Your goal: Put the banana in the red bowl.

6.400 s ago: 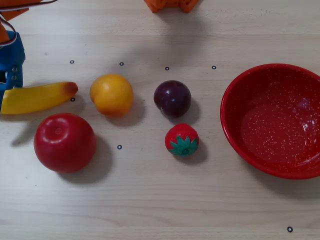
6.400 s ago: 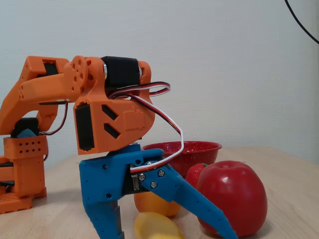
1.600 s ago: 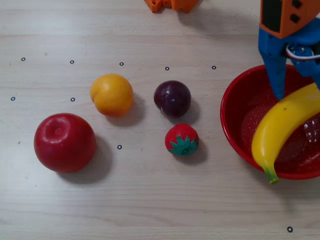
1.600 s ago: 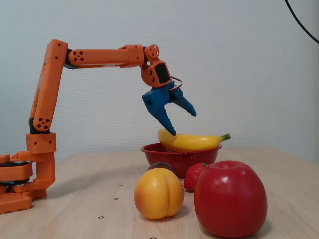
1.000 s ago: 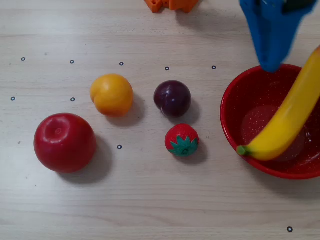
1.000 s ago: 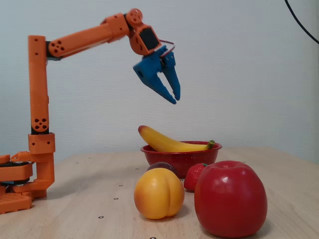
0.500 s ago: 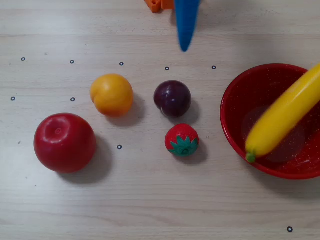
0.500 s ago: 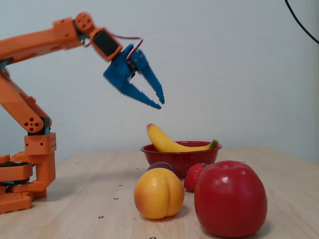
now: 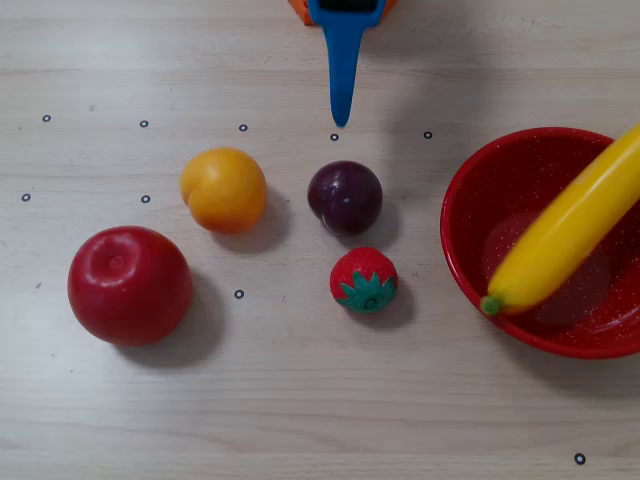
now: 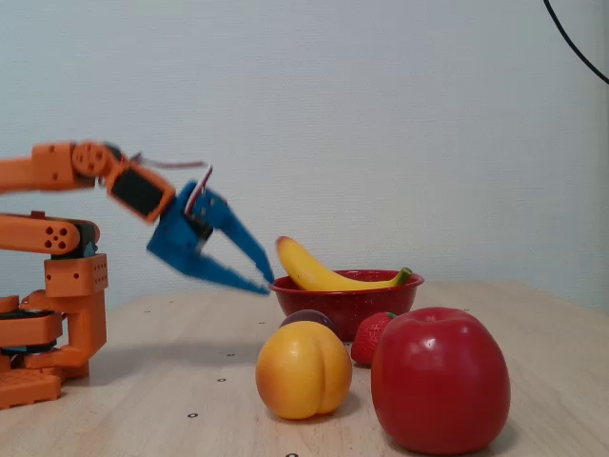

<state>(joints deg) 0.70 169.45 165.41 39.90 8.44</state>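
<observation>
The yellow banana [image 9: 565, 232] lies slanted inside the red speckled bowl [image 9: 470, 200] at the right of the overhead view, its green stem end near the bowl's front rim. In the fixed view the banana [image 10: 319, 271] rests in the bowl [image 10: 347, 303] with both ends above the rim. My blue gripper [image 10: 270, 284] hangs in the air just left of the bowl, empty, its fingertips nearly together. In the overhead view the gripper [image 9: 342, 120] shows only as a narrow blue finger at the top centre, well apart from the bowl.
A red apple [image 9: 130, 285], an orange-yellow round fruit [image 9: 223, 189], a dark plum [image 9: 345, 197] and a strawberry [image 9: 364, 279] lie on the wooden table left of the bowl. The orange arm base [image 10: 57, 314] stands at the left in the fixed view.
</observation>
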